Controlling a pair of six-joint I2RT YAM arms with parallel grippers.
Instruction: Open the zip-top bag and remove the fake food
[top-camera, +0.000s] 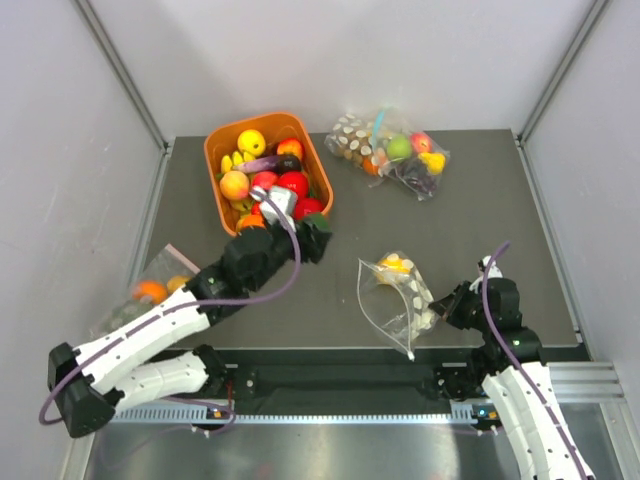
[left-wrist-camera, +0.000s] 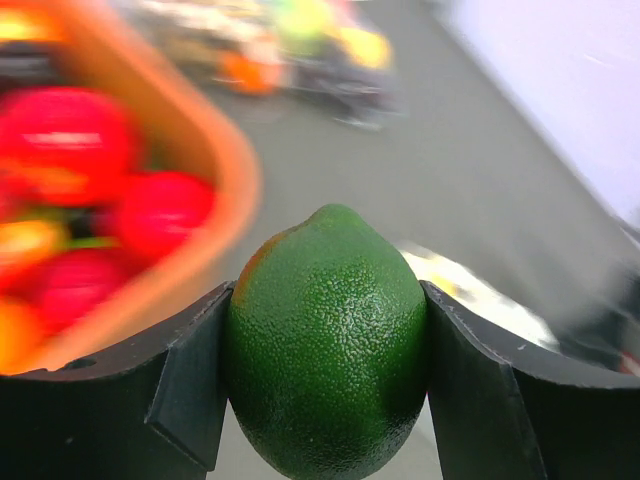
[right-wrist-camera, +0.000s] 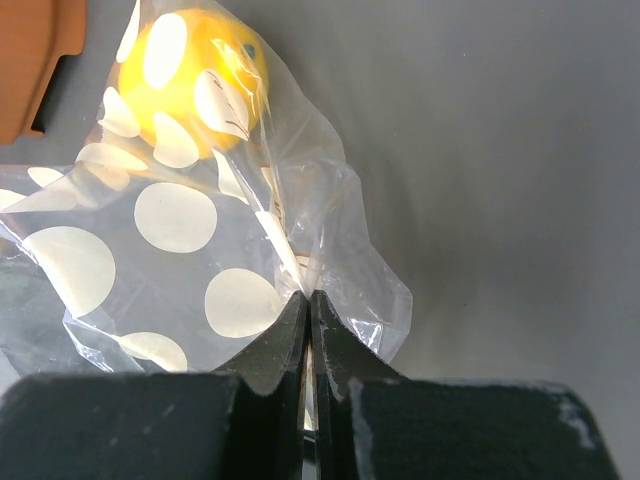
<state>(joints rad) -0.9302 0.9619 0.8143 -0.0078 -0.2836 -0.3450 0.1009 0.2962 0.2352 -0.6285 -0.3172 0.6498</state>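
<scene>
The clear zip-top bag (top-camera: 396, 300) with white polka dots lies on the grey table in front of my right arm; it also shows in the right wrist view (right-wrist-camera: 180, 230). A yellow fake fruit (top-camera: 394, 265) sits inside it at the far end, seen also in the right wrist view (right-wrist-camera: 190, 80). My right gripper (right-wrist-camera: 310, 300) is shut on the bag's edge; in the top view it (top-camera: 445, 307) is at the bag's right side. My left gripper (left-wrist-camera: 325, 350) is shut on a green fake lime (left-wrist-camera: 328, 340), and in the top view it (top-camera: 312, 235) is beside the orange bin.
An orange bin (top-camera: 222, 145) holding several toy fruits stands at the back left. A dotted bag with a green apple and grapes (top-camera: 395, 152) lies at the back. Another dotted bag with an orange fruit (top-camera: 150, 290) lies at the table's left edge.
</scene>
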